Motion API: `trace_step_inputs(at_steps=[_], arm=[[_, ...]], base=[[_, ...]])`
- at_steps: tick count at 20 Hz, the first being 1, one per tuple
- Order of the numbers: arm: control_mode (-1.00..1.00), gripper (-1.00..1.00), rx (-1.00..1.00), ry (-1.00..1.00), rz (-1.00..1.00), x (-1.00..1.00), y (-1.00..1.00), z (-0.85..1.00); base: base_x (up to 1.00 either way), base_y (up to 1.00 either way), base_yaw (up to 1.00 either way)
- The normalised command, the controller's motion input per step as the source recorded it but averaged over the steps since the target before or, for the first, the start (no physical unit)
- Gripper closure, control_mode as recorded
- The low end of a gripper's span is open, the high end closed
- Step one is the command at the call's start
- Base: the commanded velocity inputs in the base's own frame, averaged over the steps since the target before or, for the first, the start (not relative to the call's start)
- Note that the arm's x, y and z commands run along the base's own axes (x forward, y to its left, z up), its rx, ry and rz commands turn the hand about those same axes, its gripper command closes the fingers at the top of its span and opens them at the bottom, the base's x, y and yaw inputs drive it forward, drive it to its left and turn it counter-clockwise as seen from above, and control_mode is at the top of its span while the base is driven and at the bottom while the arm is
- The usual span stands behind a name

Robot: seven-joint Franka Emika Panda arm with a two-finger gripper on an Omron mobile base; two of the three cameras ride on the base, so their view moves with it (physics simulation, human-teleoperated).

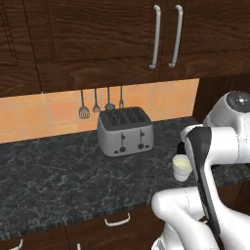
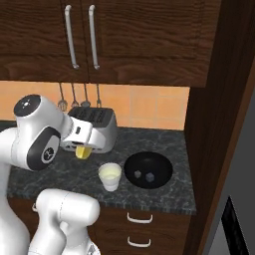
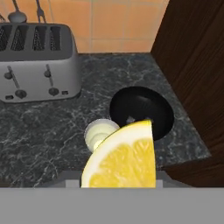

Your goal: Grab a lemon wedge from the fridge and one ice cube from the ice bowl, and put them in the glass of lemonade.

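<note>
Gripper [image 2: 83,149] pinched the lemon wedge [image 3: 122,157], jaws closed on it, held up near the glass of lemonade [image 2: 110,176], not yet over it. Next: center over glass, release; ice bowl [image 2: 148,170] afterward.

Dark marbled counter [image 1: 58,176] is being backed by orange tiled wall [image 1: 39,114]. Dark wood upper cabs [image 1: 97,39] w/ long grey handles [image 1: 156,36] are hanging above. Silver 4-slot toaster [image 1: 125,131] is sitting under hung utensils [image 1: 84,112]. Drawers w/ pale pulls [image 2: 139,217] are showing below.
</note>
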Motion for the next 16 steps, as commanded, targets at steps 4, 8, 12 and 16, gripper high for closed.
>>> trace_step_inputs(at_steps=[4,8,12,16], arm=[[-1.00,1.00,0.00,0.45,0.01,0.09,-0.28,0.00],[-1.00,1.00,0.00,0.48,0.00,0.03,-0.35,-0.06],[-1.00,1.00,0.03,0.39,0.00,0.00,-0.23,-0.25],[-1.00,1.00,0.09,-0.01,0.00,0.01,0.01,-0.50]], base=[[0.00,0.00,0.00],[0.00,0.00,0.00],[0.00,0.00,0.00],[0.00,0.00,0.00]])
